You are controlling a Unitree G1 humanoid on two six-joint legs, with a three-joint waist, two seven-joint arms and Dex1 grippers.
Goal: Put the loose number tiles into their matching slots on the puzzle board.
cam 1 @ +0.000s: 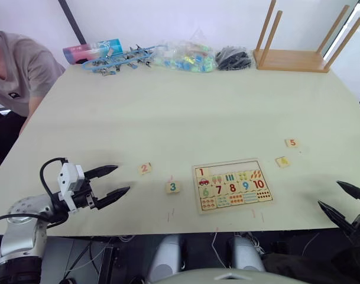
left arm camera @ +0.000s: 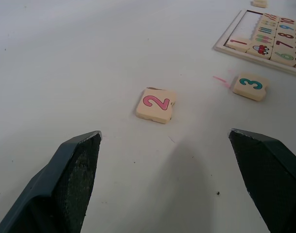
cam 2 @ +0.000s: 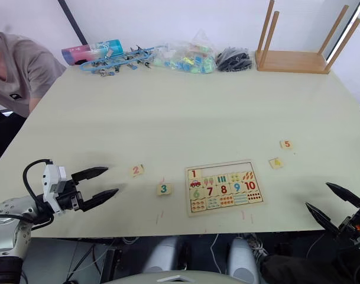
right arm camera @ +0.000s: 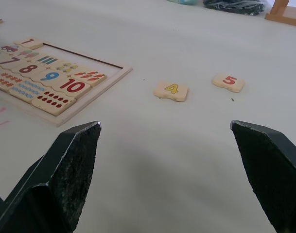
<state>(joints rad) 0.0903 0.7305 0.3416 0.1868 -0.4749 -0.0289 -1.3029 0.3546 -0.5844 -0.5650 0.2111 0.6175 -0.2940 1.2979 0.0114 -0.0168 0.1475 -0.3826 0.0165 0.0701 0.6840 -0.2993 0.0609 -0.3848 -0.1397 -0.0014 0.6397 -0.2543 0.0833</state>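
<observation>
L end effector (cam 1: pixel 112 181) agape toward tile 2 (cam 1: pixel 145 168)

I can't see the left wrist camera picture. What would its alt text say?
A pale wooden tile with a pink 2 lies on the table ahead of the open left gripper. Beyond it sit a green 3 tile and a corner of the puzzle board.
</observation>
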